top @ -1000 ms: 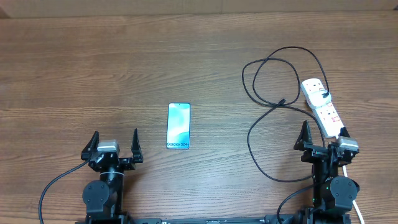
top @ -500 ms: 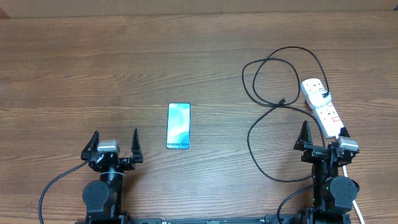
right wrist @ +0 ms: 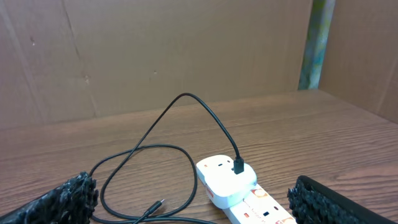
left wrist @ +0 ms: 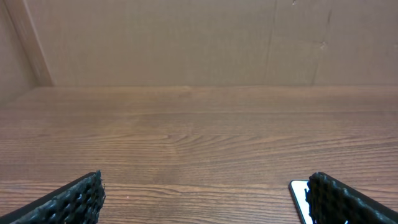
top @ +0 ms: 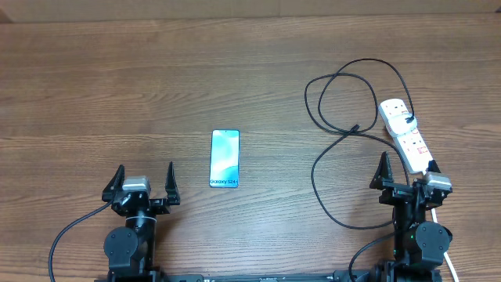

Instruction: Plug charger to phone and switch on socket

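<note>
The phone [top: 225, 158] lies flat, screen up, left of the table's middle; its corner shows in the left wrist view [left wrist: 300, 196]. The white socket strip [top: 407, 137] lies at the right, with an adapter [right wrist: 227, 177] plugged in at its far end. The black charger cable [top: 337, 102] runs from it in loops; its free connector tip [top: 356, 127] rests on the table, seen also in the right wrist view [right wrist: 155, 207]. My left gripper [top: 143, 182] is open and empty, just left of and nearer than the phone. My right gripper [top: 407, 174] is open and empty at the strip's near end.
Brown cardboard walls [left wrist: 186, 43] stand along the far and side edges of the wooden table [top: 117, 86]. The strip's white cord [top: 450, 258] runs off beside the right arm's base.
</note>
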